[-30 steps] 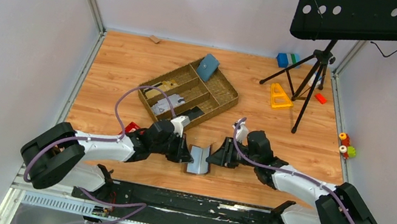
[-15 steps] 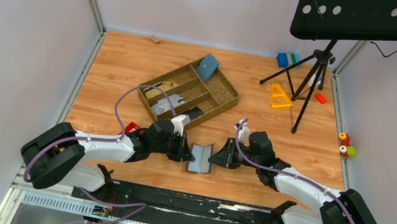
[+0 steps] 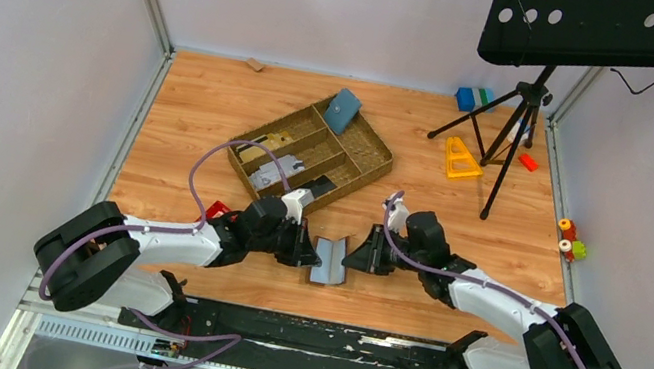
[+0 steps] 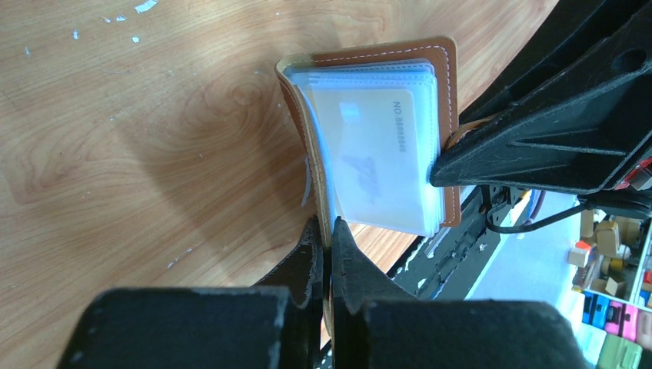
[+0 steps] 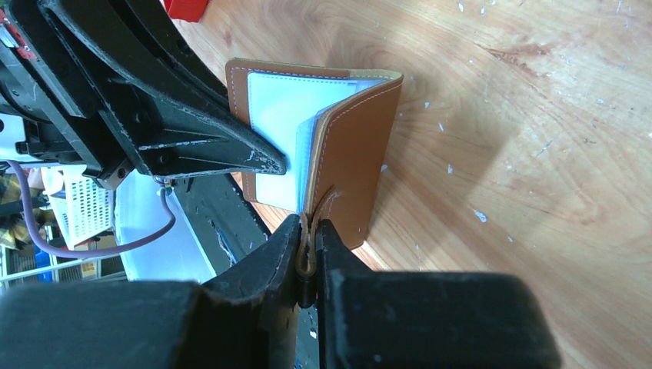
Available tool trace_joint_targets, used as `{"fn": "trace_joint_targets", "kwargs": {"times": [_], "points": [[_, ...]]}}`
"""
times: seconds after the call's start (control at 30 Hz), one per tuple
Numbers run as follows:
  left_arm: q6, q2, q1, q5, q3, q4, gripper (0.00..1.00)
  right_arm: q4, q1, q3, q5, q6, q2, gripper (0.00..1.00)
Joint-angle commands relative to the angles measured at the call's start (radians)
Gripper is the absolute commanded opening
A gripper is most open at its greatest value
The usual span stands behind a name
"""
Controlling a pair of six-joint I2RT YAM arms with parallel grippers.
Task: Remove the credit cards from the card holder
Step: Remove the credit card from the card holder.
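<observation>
Brown leather-look folding card holder [image 3: 328, 260] stands spread between the end effectors; left end effector [image 4: 327, 238] clenches one cover, right end effector [image 5: 309, 231] the other; next, one must let go and pinch a white card [image 4: 377, 154].

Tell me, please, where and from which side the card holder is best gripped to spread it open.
Grip the card holder by the free edge of each cover, opposite the fold: thin flat leather suits a pinch; left jaws from the left, right jaws from the right at the closing tab, as now, so the clear sleeves lie exposed between them.
</observation>
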Motion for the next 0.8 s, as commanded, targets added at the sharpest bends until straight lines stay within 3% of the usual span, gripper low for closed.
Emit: {"fn": "trace_joint_targets", "kwargs": {"times": [0.0, 0.13, 0.33, 0.43, 0.6, 0.77], "points": [[-0.008, -0.021, -0.013, 0.004, 0.002, 0.076, 0.0, -0.084, 0.004, 0.032, 0.018, -0.059, 0.04, 0.05], [-0.007, -0.018, -0.015, 0.005, 0.002, 0.077, 0.0, -0.054, 0.004, 0.025, 0.004, -0.044, 0.032, 0.06], [-0.01, -0.017, -0.02, 0.002, 0.01, 0.077, 0.0, -0.143, 0.004, 0.064, 0.029, -0.085, 0.044, 0.08], [-0.008, -0.014, -0.022, -0.001, 0.013, 0.076, 0.0, -0.081, 0.005, 0.044, -0.009, -0.056, 0.033, 0.09], [-0.011, -0.012, -0.024, 0.002, 0.011, 0.079, 0.0, 0.027, 0.005, 0.015, -0.062, 0.002, 0.034, 0.0], [-0.011, -0.018, -0.025, -0.002, 0.011, 0.076, 0.0, 0.043, 0.004, 0.012, -0.068, 0.012, 0.048, 0.0]]}}
